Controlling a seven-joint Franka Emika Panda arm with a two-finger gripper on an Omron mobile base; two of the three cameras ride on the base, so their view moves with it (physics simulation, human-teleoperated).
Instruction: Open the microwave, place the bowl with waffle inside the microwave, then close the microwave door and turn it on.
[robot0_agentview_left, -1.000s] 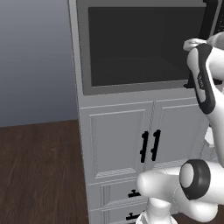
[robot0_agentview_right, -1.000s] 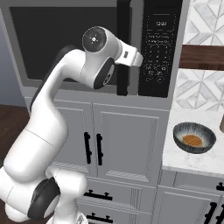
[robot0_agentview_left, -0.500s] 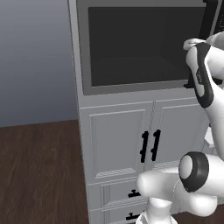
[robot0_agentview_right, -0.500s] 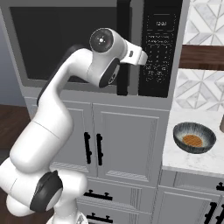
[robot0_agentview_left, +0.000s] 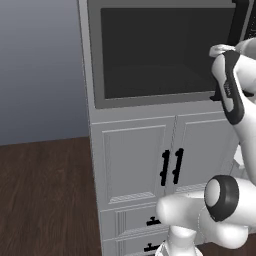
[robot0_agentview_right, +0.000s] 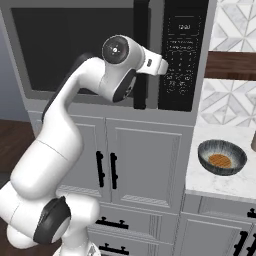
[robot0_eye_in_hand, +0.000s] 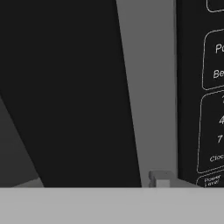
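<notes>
Hand view is showing the long black vertical bar handle of the microwave door right in front of the two-finger gripper, with a strip of grey frame beside it and the black control panel at the right edge. Only one grey fingertip is peeking up, so I cannot tell how wide the jaws are standing. White lettering on the panel is reading "Clock" and "Power Level"; the digits 4 and 7 are showing, other labels are cut off.

Right base view is showing the large grey built-in microwave closed, with the hand at the handle. Its wrist is sitting lower and closer to the handle than a second ago. The small grey-silver bowl holding a brown waffle is sitting on the white marble counter, near its front edge, well apart from the gripper.
</notes>
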